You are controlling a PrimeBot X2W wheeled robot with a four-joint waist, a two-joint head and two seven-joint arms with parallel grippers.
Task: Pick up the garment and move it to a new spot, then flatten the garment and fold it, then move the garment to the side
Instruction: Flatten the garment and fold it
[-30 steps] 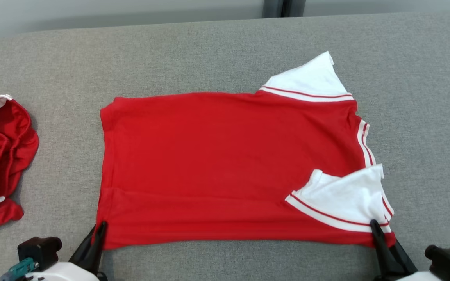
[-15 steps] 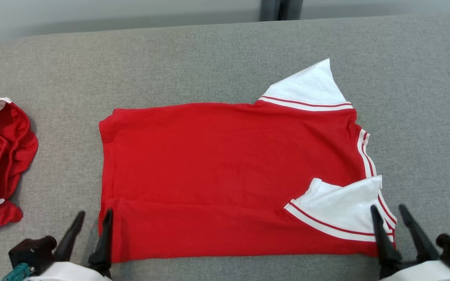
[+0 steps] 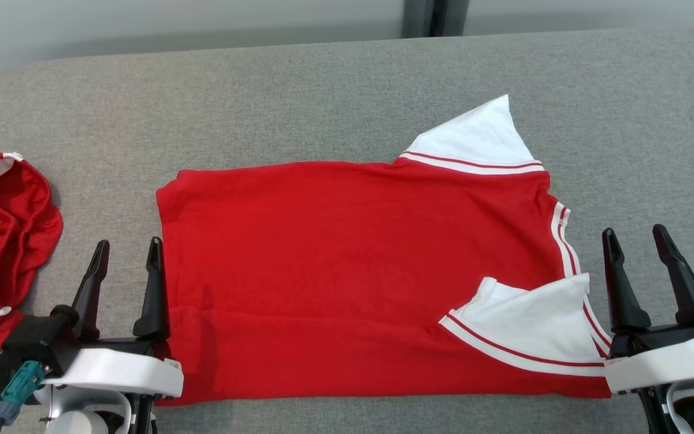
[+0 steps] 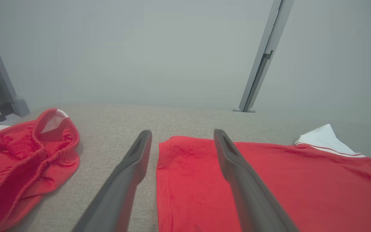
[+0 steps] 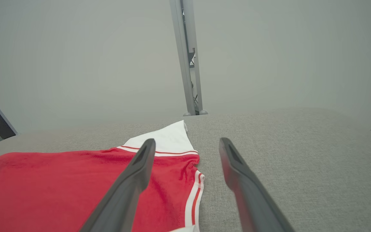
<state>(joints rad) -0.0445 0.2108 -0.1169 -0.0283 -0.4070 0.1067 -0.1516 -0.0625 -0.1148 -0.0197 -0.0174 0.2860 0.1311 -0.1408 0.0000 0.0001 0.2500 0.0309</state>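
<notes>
The garment point(image 3: 353, 265) is a red shirt with white, red-striped sleeves, spread flat on the grey cushion, its near strip folded over. One white sleeve point(image 3: 479, 135) sticks out at the far right, the other point(image 3: 534, 319) lies folded onto the body. My left gripper point(image 3: 125, 248) stands open at the shirt's left edge point(image 4: 164, 167), holding nothing. At the shirt's right edge point(image 5: 193, 196), beside the collar end, my right gripper point(image 3: 635, 234) is open and empty too.
A second red garment point(image 3: 0, 241), crumpled with an elastic waistband, lies at the far left of the grey cushion point(image 3: 299, 90). A metal post point(image 3: 434, 18) stands behind the cushion's far edge against a pale wall.
Both grippers have let go of the shirt's near corners, opened wide and risen forward along its left and right edges. The shirt stays flat where it was laid.
</notes>
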